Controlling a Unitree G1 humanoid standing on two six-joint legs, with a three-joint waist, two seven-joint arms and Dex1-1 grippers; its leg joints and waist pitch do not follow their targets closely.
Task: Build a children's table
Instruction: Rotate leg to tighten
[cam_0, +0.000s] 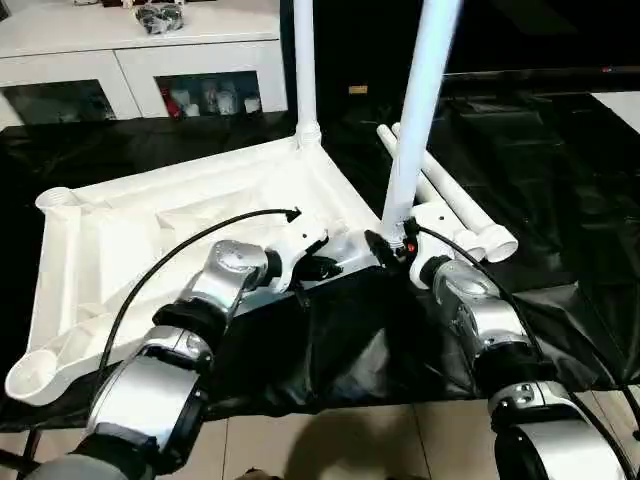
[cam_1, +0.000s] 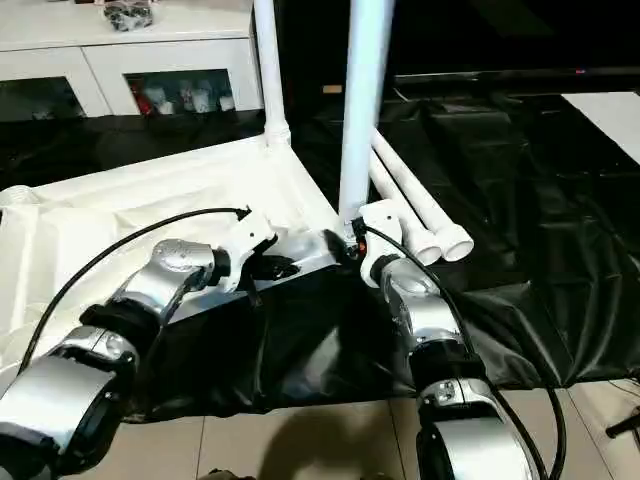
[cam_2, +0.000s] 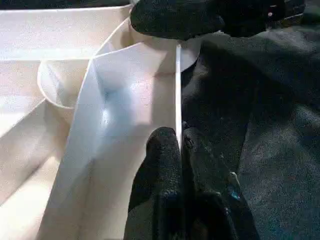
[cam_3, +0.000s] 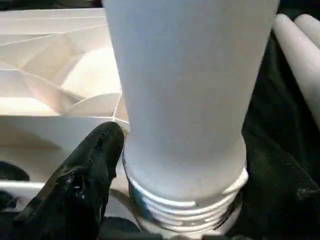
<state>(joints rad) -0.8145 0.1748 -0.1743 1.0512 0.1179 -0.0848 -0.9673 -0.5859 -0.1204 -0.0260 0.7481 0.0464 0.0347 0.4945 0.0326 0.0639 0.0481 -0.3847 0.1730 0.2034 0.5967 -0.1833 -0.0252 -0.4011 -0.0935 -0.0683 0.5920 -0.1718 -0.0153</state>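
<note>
Desk, black-draped: tabletop upside down, one leg seated at far corner. Second leg upright at near socket, threads exposed; I keep it plumb while twisting. Right end effector open around its base; left end effector pinched on rim.

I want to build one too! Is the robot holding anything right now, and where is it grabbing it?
The left gripper is pinched shut on the tabletop rim. The right gripper sits around the threaded bottom end of the upright leg; whether it grips is unclear.
</note>
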